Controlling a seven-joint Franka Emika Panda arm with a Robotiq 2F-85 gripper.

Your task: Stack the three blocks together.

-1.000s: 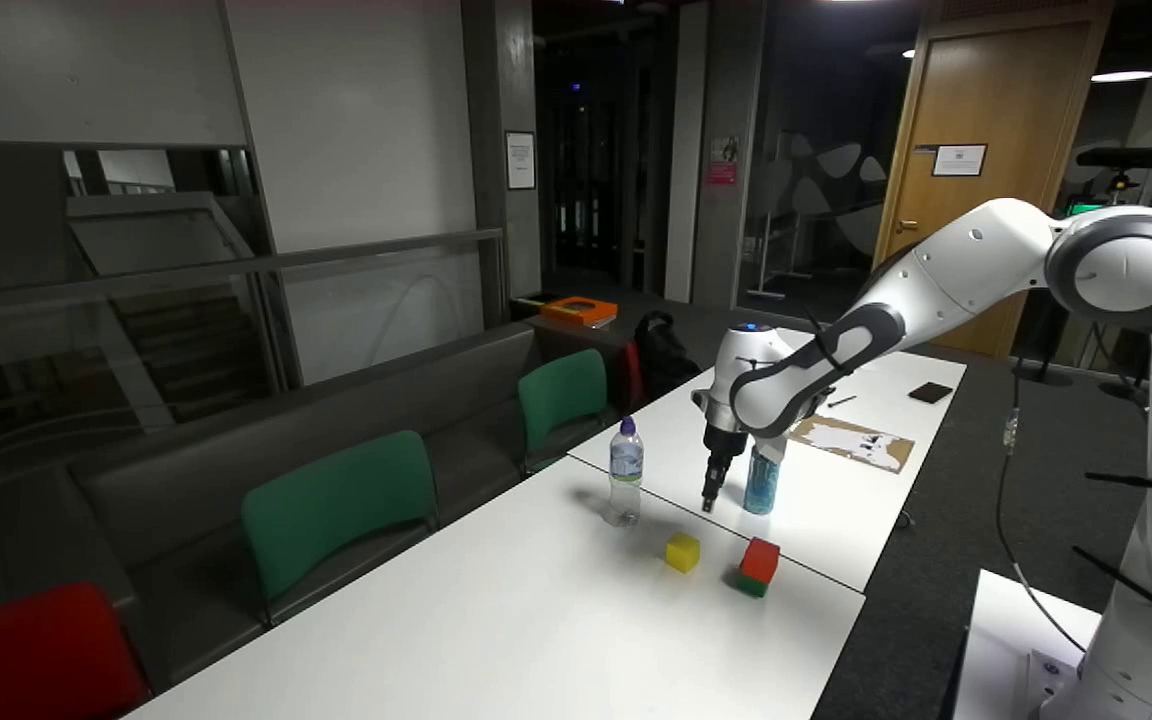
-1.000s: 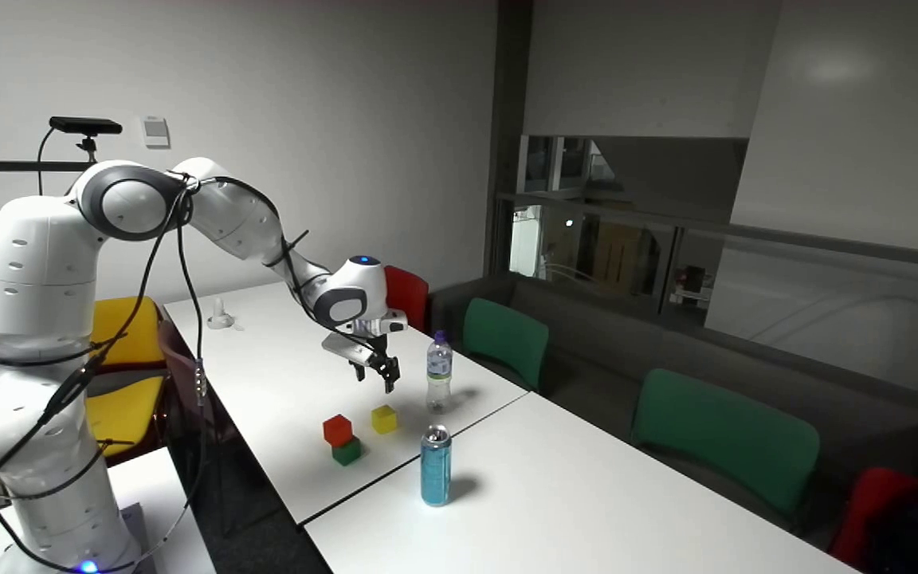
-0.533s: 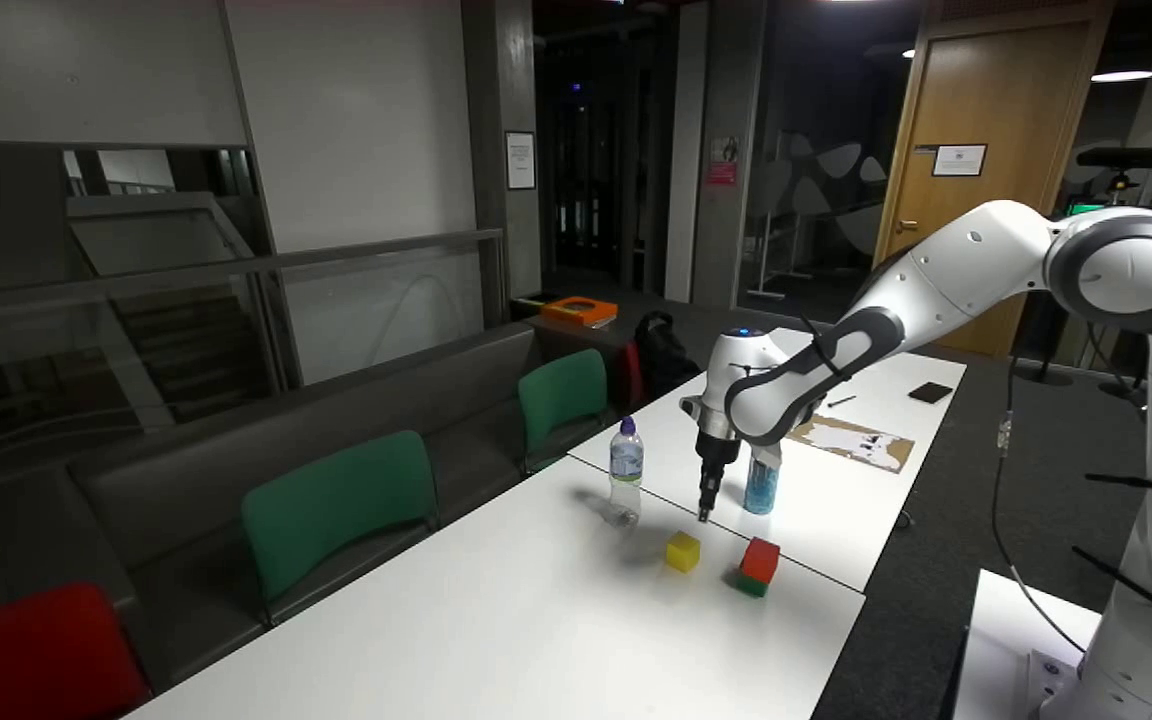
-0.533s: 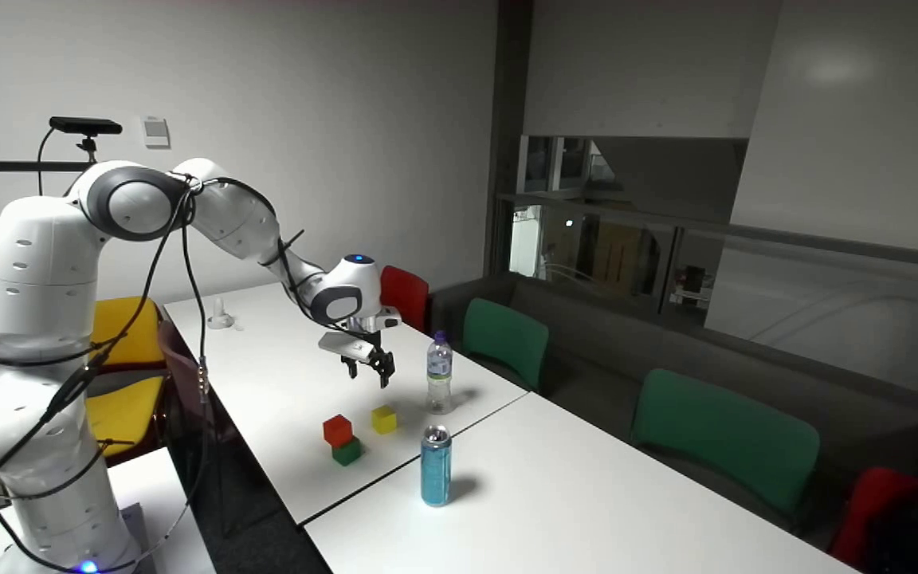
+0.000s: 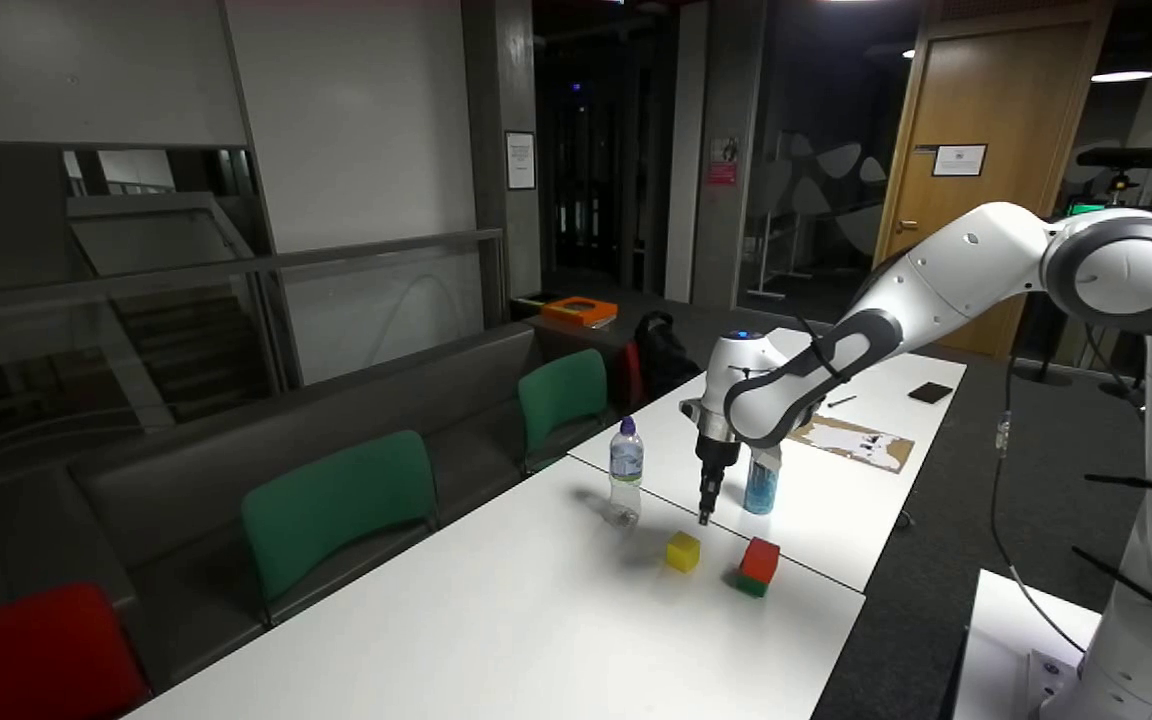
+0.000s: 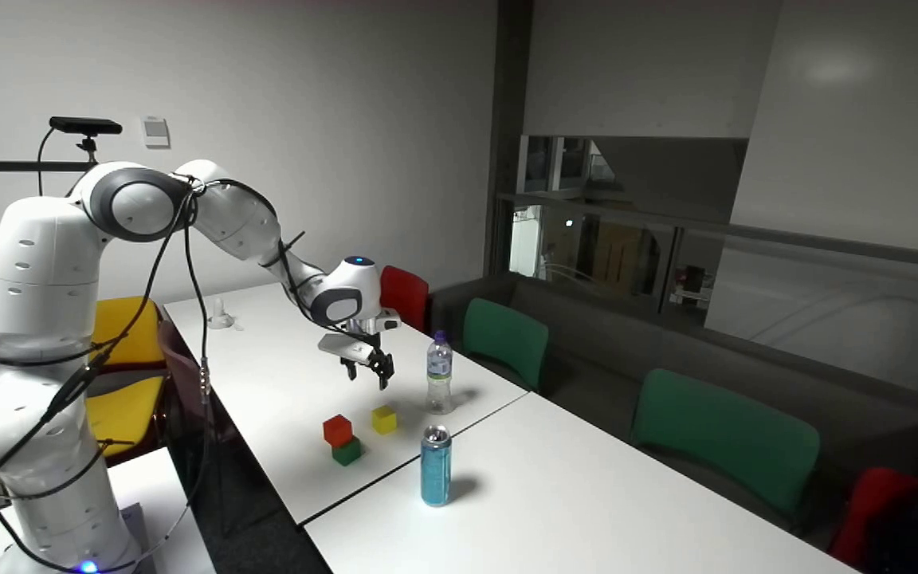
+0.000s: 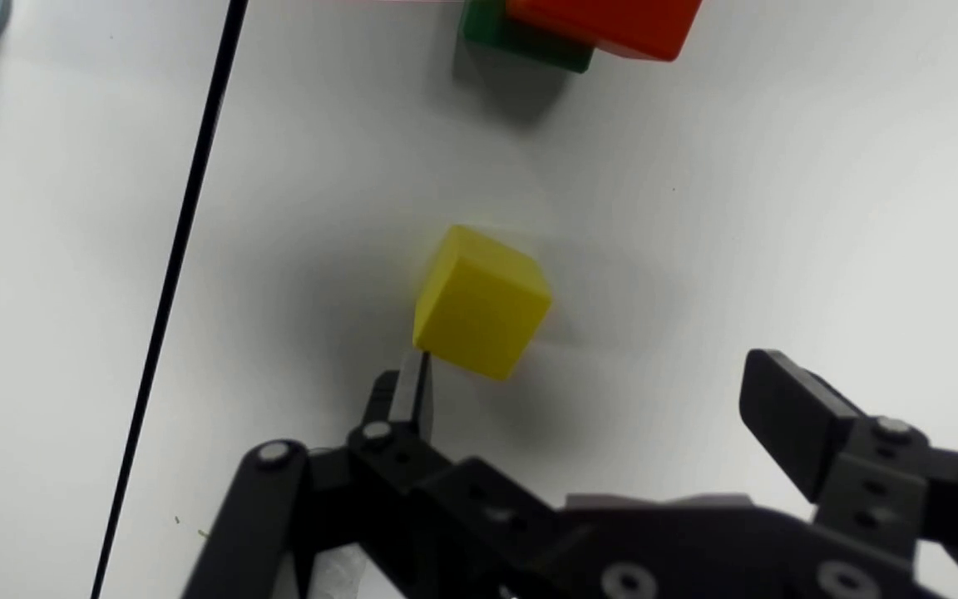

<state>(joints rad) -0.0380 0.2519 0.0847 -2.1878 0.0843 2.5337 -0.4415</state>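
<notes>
Your jaws stand released and spread wide above the counter (image 5: 496, 620), near the yellow block (image 7: 483, 308), which rests on the surface; in both exterior views a gap separates the jaws from this block. In the wrist view you see the two fingertips (image 7: 791, 412) well apart, with the yellow block just beyond the one at the left of that view. The red block (image 6: 338, 430) rests on the green block (image 6: 347, 451), slightly off-centre, so that two of your three blocks are stacked and the third sits near them, apart. Note the dark seam (image 7: 187, 208) in the counter: the blocks and the upright, purple-capped clear bottle (image 6: 439, 373) occupy one side of it, the upright blue can (image 6: 436, 470) the other.
</notes>
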